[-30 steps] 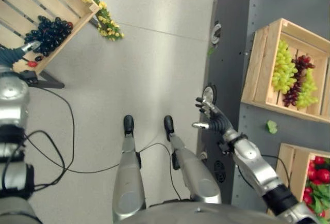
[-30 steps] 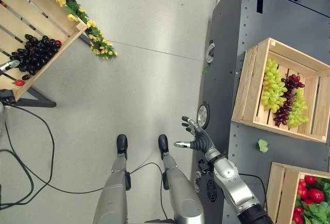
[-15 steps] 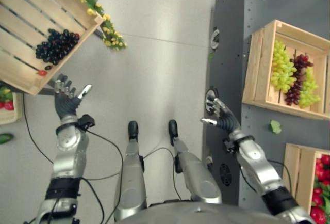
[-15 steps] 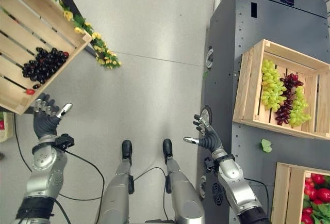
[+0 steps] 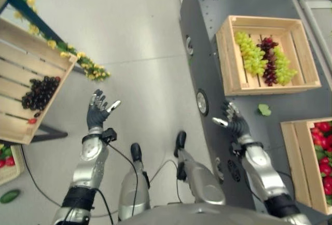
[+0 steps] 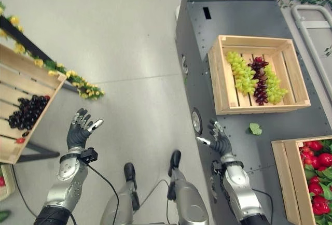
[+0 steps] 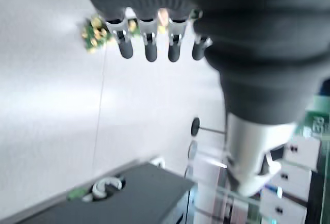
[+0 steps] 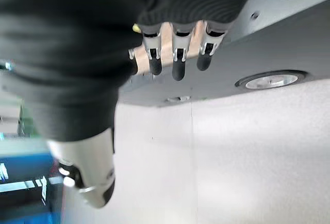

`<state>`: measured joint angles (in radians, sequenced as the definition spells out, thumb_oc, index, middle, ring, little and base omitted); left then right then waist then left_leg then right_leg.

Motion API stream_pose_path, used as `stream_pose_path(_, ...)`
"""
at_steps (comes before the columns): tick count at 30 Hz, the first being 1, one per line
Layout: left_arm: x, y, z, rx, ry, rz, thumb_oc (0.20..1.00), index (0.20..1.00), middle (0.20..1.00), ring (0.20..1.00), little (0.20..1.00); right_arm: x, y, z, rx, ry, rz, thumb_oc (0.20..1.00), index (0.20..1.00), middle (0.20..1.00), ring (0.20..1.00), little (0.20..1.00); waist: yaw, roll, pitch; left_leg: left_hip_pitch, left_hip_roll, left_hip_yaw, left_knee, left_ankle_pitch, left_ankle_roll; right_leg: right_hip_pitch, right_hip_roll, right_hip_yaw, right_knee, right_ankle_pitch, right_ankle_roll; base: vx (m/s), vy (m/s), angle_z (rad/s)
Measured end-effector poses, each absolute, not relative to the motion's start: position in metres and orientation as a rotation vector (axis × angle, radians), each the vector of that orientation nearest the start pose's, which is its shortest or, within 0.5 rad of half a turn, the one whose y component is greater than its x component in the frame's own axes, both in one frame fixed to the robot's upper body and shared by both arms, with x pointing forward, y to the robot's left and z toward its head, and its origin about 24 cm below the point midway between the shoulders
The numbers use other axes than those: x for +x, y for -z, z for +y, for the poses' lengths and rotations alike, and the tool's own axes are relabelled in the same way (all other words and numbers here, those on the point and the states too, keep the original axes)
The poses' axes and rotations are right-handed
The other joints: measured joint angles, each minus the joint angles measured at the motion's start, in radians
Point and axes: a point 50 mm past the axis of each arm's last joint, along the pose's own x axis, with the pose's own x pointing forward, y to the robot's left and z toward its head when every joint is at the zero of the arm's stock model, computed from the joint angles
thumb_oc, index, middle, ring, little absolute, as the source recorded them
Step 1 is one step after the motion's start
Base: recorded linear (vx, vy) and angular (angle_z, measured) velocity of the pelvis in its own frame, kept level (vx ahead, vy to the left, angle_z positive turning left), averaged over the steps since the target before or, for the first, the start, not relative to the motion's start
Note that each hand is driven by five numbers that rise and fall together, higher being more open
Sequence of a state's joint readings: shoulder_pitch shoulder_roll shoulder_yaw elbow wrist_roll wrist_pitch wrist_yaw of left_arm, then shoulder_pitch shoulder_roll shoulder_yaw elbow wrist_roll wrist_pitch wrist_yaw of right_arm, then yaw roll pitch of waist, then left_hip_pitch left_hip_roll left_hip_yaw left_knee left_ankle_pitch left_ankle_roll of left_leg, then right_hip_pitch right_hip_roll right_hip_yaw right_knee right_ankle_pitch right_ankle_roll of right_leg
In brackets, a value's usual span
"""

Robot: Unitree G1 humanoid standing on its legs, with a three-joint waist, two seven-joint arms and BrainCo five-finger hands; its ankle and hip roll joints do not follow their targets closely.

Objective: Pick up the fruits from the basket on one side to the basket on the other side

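Right, both my left hand point(image 5: 97, 113) and right hand point(image 5: 234, 124) are spread, empty. Grapes point(image 5: 262, 59) lie in the crate point(image 5: 227, 54); I'd reach right, wrapping one bunch by its stem end.

Dark grapes point(image 5: 37, 92) in left wooden crate point(image 5: 21, 77), green and apparently purple grapes point(image 5: 264, 60) in right crate point(image 5: 229, 54)

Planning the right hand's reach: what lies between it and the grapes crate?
Only bare grey cabinet top lies between the right hand and the crate of grapes, seen in the right eye view.
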<state>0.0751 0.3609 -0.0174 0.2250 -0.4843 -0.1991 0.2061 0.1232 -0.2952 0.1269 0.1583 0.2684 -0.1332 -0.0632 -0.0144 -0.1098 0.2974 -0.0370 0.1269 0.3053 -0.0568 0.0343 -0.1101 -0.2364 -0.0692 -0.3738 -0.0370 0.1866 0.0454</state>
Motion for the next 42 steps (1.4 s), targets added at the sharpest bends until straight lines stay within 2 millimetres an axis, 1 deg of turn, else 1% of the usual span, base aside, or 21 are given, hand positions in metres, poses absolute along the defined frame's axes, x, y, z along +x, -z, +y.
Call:
stream_pose_path(4, 0.223, 0.003, 0.238, -0.138, -0.280, 0.143, 1.000, 1.000, 1.000, 1.000, 1.000, 0.209, 0.011, -0.213, -0.056, 0.071, 0.199, 1.000, 1.000, 1.000, 1.000, 1.000, -0.050, 0.035, -0.028, 0.049, 0.010, -0.007, -0.021, -0.012, -0.016, 0.013, 0.039, 0.025, -0.010, -0.013, -0.010, 0.19, -0.069, -0.58)
stream_pose_path(9, 0.217, 0.013, 0.229, -0.161, -0.247, 0.189, 1.000, 1.000, 1.000, 1.000, 1.000, 0.199, 0.014, -0.225, -0.076, 0.105, 0.224, 1.000, 1.000, 1.000, 1.000, 1.000, -0.083, 0.063, -0.099, 0.132, 0.029, 0.017, -0.027, -0.065, -0.035, 0.053, 0.095, 0.132, -0.038, -0.027, -0.020, 0.22, -0.154, -0.71)
stream_pose_path(11, 0.222, 0.010, 0.225, -0.166, -0.224, 0.173, 1.000, 1.000, 1.000, 1.000, 1.000, 0.194, 0.016, -0.230, -0.081, 0.125, 0.241, 1.000, 1.000, 1.000, 1.000, 1.000, -0.095, 0.068, -0.117, 0.130, 0.049, 0.013, 0.058, -0.120, -0.029, 0.052, 0.117, 0.165, -0.017, -0.042, -0.048, 0.13, -0.162, -0.59)
stream_pose_path(12, 0.222, 0.010, 0.223, -0.167, -0.216, 0.178, 1.000, 1.000, 1.000, 1.000, 1.000, 0.195, 0.015, -0.230, -0.083, 0.122, 0.236, 1.000, 1.000, 1.000, 1.000, 1.000, -0.097, 0.069, -0.118, 0.109, 0.075, 0.005, 0.178, -0.169, -0.039, 0.050, 0.132, 0.182, 0.014, -0.079, -0.099, 0.04, -0.200, -0.77)
stream_pose_path(13, 0.222, 0.012, 0.224, -0.163, -0.212, 0.186, 1.000, 1.000, 1.000, 1.000, 1.000, 0.194, 0.016, -0.230, -0.078, 0.126, 0.237, 1.000, 1.000, 1.000, 1.000, 1.000, -0.081, 0.062, -0.120, 0.075, 0.083, -0.014, 0.270, -0.192, -0.006, 0.059, 0.131, 0.204, 0.020, -0.072, -0.112, 0.08, -0.231, -0.81)
stream_pose_path(15, 0.223, 0.014, 0.219, -0.188, -0.208, 0.188, 1.000, 1.000, 1.000, 1.000, 1.000, 0.193, 0.013, -0.233, -0.091, 0.130, 0.225, 1.000, 1.000, 1.000, 1.000, 1.000, -0.082, 0.053, -0.119, -0.003, 0.087, -0.090, 0.495, -0.191, -0.004, 0.061, 0.142, 0.222, 0.044, -0.075, -0.156, 0.13, -0.142, -0.72)
stream_pose_path(16, 0.223, 0.015, 0.215, -0.194, -0.192, 0.194, 1.000, 1.000, 1.000, 1.000, 1.000, 0.193, 0.011, -0.237, -0.087, 0.144, 0.219, 1.000, 1.000, 1.000, 1.000, 1.000, -0.064, 0.041, -0.103, -0.124, 0.056, -0.216, 0.745, -0.183, 0.017, 0.062, 0.137, 0.287, 0.067, -0.080, -0.165, 0.15, 0.046, -1.13)
stream_pose_path(17, 0.220, 0.017, 0.213, -0.195, -0.184, 0.204, 1.000, 1.000, 1.000, 1.000, 1.000, 0.197, 0.006, -0.237, -0.087, 0.146, 0.196, 1.000, 1.000, 1.000, 1.000, 1.000, -0.047, 0.037, -0.099, -0.170, -0.007, -0.284, 0.785, -0.207, -0.002, 0.059, 0.142, 0.327, 0.065, -0.071, -0.154, 0.22, 0.024, -1.72)
stream_pose_path(18, 0.218, 0.020, 0.209, -0.206, -0.173, 0.217, 1.000, 1.000, 1.000, 1.000, 1.000, 0.207, -0.002, -0.238, -0.087, 0.146, 0.154, 1.000, 1.000, 1.000, 1.000, 1.000, -0.022, 0.024, -0.085, -0.229, -0.204, -0.428, 0.785, -0.229, 0.016, 0.055, 0.121, 0.420, 0.045, -0.080, -0.133, 0.20, -0.032, -1.54)
stream_pose_path(19, 0.217, 0.022, 0.206, -0.215, -0.171, 0.225, 1.000, 1.000, 1.000, 1.000, 1.000, 0.209, -0.003, -0.239, -0.092, 0.147, 0.151, 1.000, 1.000, 1.000, 1.000, 1.000, -0.023, 0.034, -0.071, -0.244, -0.244, -0.463, 0.756, -0.215, 0.050, 0.056, 0.123, 0.444, 0.053, -0.107, -0.085, 0.20, 0.014, -1.63)
stream_pose_path(21, 0.213, 0.025, 0.202, -0.249, -0.184, 0.235, 1.000, 1.000, 1.000, 1.000, 1.000, 0.214, -0.012, -0.242, -0.111, 0.141, 0.118, 1.000, 1.000, 1.000, 1.000, 1.000, -0.025, 0.106, -0.058, -0.321, -0.182, -0.476, 0.724, -0.189, 0.090, 0.034, 0.191, 0.459, 0.305, -0.231, -0.139, 0.19, 0.080, -1.06)
stream_pose_path(22, 0.216, 0.026, 0.202, -0.247, -0.181, 0.247, 1.000, 1.000, 1.000, 1.000, 1.000, 0.205, -0.002, -0.240, -0.084, 0.170, 0.155, 1.000, 1.000, 1.000, 1.000, 1.000, -0.029, 0.090, -0.041, -0.339, -0.150, -0.493, 0.575, -0.173, 0.093, 0.062, 0.199, 0.403, 0.301, -0.252, -0.160, 0.15, 0.086, -0.73)
stream_pose_path(24, 0.214, 0.027, 0.206, -0.252, -0.190, 0.252, 1.000, 1.000, 1.000, 1.000, 1.000, 0.197, 0.004, -0.239, -0.093, 0.156, 0.186, 1.000, 1.000, 1.000, 1.000, 1.000, -0.021, 0.058, -0.046, -0.349, -0.137, -0.525, 0.335, -0.161, 0.084, 0.087, 0.183, 0.407, 0.245, -0.234, -0.166, 0.27, 0.190, -0.94)
stream_pose_path(27, 0.217, 0.029, 0.204, -0.258, -0.199, 0.259, 1.000, 1.000, 1.000, 1.000, 1.000, 0.201, 0.000, -0.241, -0.114, 0.160, 0.170, 1.000, 1.000, 1.000, 1.000, 1.000, -0.020, 0.085, -0.035, -0.344, -0.082, -0.595, 0.113, -0.120, 0.046, 0.117, 0.189, 0.417, 0.169, -0.184, -0.148, 0.25, 0.300, -1.14)
stream_pose_path(30, 0.226, 0.027, 0.204, -0.274, -0.220, 0.244, 1.000, 1.000, 1.000, 1.000, 1.000, 0.203, -0.003, -0.243, -0.130, 0.171, 0.159, 1.000, 1.000, 1.000, 1.000, 1.000, -0.014, 0.104, -0.028, -0.361, -0.036, -0.521, 0.122, -0.093, 0.025, 0.140, 0.144, 0.426, 0.110, -0.155, -0.130, 0.19, 0.329, -1.04)
stream_pose_path(34, 0.224, 0.028, 0.204, -0.294, -0.259, 0.249, 1.000, 1.000, 1.000, 1.000, 1.000, 0.207, -0.013, -0.242, -0.162, 0.152, 0.123, 1.000, 1.000, 1.000, 1.000, 1.000, -0.025, 0.165, -0.061, -0.264, 0.017, -0.430, 0.265, -0.063, 0.044, 0.211, 0.093, 0.498, 0.023, -0.137, -0.042, 0.20, 0.462, -1.15)
stream_pose_path(35, 0.227, 0.025, 0.204, -0.293, -0.257, 0.234, 1.000, 1.000, 1.000, 1.000, 1.000, 0.209, -0.015, -0.241, -0.167, 0.145, 0.112, 1.000, 1.000, 1.000, 1.000, 1.000, -0.029, 0.190, -0.085, -0.220, 0.003, -0.417, 0.241, -0.025, 0.008, 0.199, 0.069, 0.520, 0.034, -0.161, 0.011, 0.18, 0.416, -0.75)
stream_pose_path(36, 0.231, 0.022, 0.203, -0.295, -0.250, 0.220, 1.000, 1.000, 1.000, 1.000, 1.000, 0.207, -0.013, -0.241, -0.163, 0.148, 0.122, 1.000, 1.000, 1.000, 1.000, 1.000, -0.031, 0.194, -0.085, -0.220, -0.015, -0.394, 0.251, -0.014, 0.015, 0.207, 0.044, 0.536, 0.035, -0.175, 0.034, 0.18, 0.414, -0.50)
stream_pose_path(39, 0.239, 0.006, 0.205, -0.280, -0.231, 0.154, 1.000, 1.000, 1.000, 1.000, 1.000, 0.199, 0.000, -0.225, -0.109, 0.124, 0.168, 1.000, 1.000, 1.000, 1.000, 1.000, -0.028, 0.130, -0.114, -0.202, -0.094, -0.330, 0.191, 0.021, 0.084, 0.162, -0.028, 0.586, 0.079, -0.186, 0.047, 0.02, 0.359, -0.11)
stream_pose_path(40, 0.240, -0.001, 0.215, -0.245, -0.236, 0.128, 1.000, 1.000, 1.000, 1.000, 1.000, 0.203, 0.002, -0.215, -0.072, 0.113, 0.163, 1.000, 1.000, 1.000, 1.000, 1.000, -0.012, 0.094, -0.109, -0.201, -0.107, -0.298, 0.169, 0.029, 0.102, 0.128, -0.050, 0.555, 0.109, -0.178, 0.058, -0.01, 0.339, -0.26)
stream_pose_path(42, 0.240, -0.004, 0.225, -0.207, -0.250, 0.127, 1.000, 1.000, 1.000, 1.000, 1.000, 0.213, -0.004, -0.205, -0.048, 0.086, 0.128, 1.000, 1.000, 1.000, 1.000, 1.000, 0.005, 0.091, -0.099, -0.193, -0.089, -0.259, 0.133, 0.049, 0.122, 0.088, -0.070, 0.431, 0.173, -0.163, 0.061, -0.04, 0.307, -0.36)
